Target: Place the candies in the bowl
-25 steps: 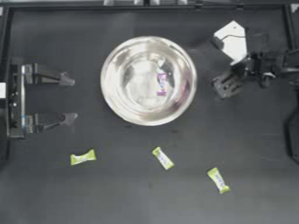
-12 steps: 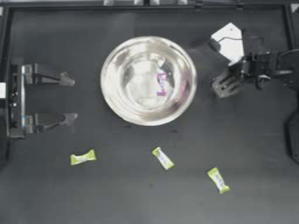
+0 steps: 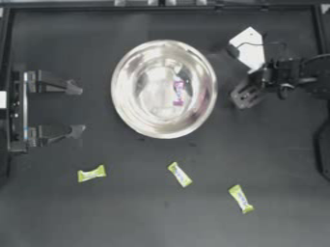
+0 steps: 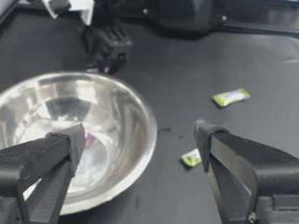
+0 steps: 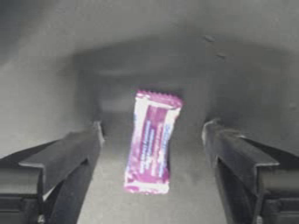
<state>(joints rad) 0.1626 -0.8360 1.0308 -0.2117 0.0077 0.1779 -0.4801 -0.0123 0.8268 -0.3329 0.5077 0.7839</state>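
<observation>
Right tool (image 3: 241, 94) low over the dark worktop (image 3: 283, 159) just right of the bowl (image 3: 129, 72), jaws spread wide and empty. Directly between those jaws, flat on the worktop: one pink-purple candy (image 5: 151, 142), hidden under the tool in the top view. Long axis of that candy running along the tool's line of reach, so across the gap only its narrow width, well placed for a pinch on its two long sides; seemingly a straight descent and squeeze needed, no turning. Bowl close by to the left, a second pink-purple candy (image 3: 178, 92) already inside. Farther out, three yellow-green candies (image 3: 180, 174) in a loose row on the worktop below the bowl, well apart from both arms. Left tool (image 3: 76, 110) parked at the left edge, jaws wide apart, holding nothing, far from the pink-purple candy.
</observation>
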